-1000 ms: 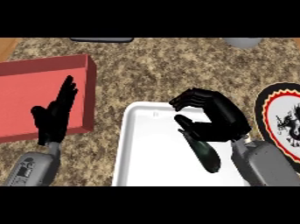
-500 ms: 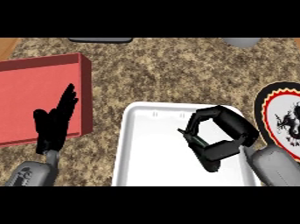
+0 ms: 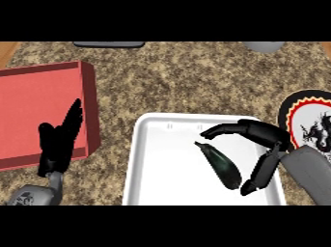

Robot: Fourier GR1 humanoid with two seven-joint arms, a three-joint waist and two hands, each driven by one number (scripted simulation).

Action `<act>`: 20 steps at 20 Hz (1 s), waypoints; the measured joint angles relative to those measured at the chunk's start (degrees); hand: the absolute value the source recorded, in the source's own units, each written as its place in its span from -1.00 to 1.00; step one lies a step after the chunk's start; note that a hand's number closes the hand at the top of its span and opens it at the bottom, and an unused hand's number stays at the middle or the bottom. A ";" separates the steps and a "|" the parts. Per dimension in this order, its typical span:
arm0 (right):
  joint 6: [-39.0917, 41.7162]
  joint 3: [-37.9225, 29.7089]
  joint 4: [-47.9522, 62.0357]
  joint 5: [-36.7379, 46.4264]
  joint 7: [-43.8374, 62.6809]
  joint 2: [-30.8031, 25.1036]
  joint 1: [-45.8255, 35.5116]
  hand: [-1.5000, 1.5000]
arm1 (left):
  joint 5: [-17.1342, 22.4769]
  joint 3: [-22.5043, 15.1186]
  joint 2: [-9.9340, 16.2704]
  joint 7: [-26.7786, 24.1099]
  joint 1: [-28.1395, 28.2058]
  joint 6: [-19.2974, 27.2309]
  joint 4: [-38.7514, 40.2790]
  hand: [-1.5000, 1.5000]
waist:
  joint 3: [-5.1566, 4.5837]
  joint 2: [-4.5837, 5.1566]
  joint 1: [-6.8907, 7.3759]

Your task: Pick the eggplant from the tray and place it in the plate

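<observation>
Speckled brown stone makes up the counter [image 3: 189,82] beneath me, seen from my head looking steeply down; a red tray [image 3: 25,111] sits at the left, its near wall just beside my left hand [image 3: 57,144], which rests upright over that edge with fingers straight and together, holding nothing.

Lower in the same view, a white tray [image 3: 160,164] lies in the middle of the counter; the eggplant [image 3: 221,166], dark and slender, lies on its floor toward the right side, running diagonally from upper left to lower right. My right hand [image 3: 268,144] arches over the eggplant's right side; thumb and fingers are curved and spread apart like a hoop, one tip near the eggplant's upper end and another near its lower end; whether they touch it I cannot tell, and they are not closed on it.

At the right edge lies the plate [image 3: 296,108], white with a red and black rim and a dark dragon figure, partly hidden by my right forearm.
</observation>
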 measured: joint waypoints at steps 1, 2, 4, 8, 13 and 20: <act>-0.56 0.35 0.50 2.45 -1.12 -0.57 -1.47 -1.00 | -0.03 0.06 -0.07 0.13 0.12 0.08 -0.04 0.00 | -0.02 -0.01 -0.03; -0.92 0.95 1.04 4.79 -1.79 -1.06 -3.10 -1.00 | -0.16 -0.01 -0.11 0.31 0.21 0.13 -0.14 0.00 | -0.04 -0.02 0.00; -1.77 2.28 2.39 9.18 -3.06 -1.56 -5.96 -1.00 | -0.17 -0.09 -0.15 0.90 0.76 0.05 -0.71 0.00 | -0.15 -0.02 0.00; -1.21 5.12 4.22 15.35 -2.72 -1.52 -12.03 -1.00 | -0.17 0.32 -0.21 0.69 1.10 -0.30 -0.81 0.00 | -0.23 -0.11 -0.32; 1.99 10.40 6.20 20.79 -0.48 -1.11 -17.39 -1.00 | -2.17 -0.26 -0.88 1.23 1.47 1.05 -1.37 0.00 | -0.22 -0.16 -0.50; 3.11 15.89 11.15 27.00 -0.59 1.06 -20.49 -1.00 | -1.48 0.95 -1.03 1.02 2.05 -0.31 -1.73 0.00 | -0.30 -0.16 -0.93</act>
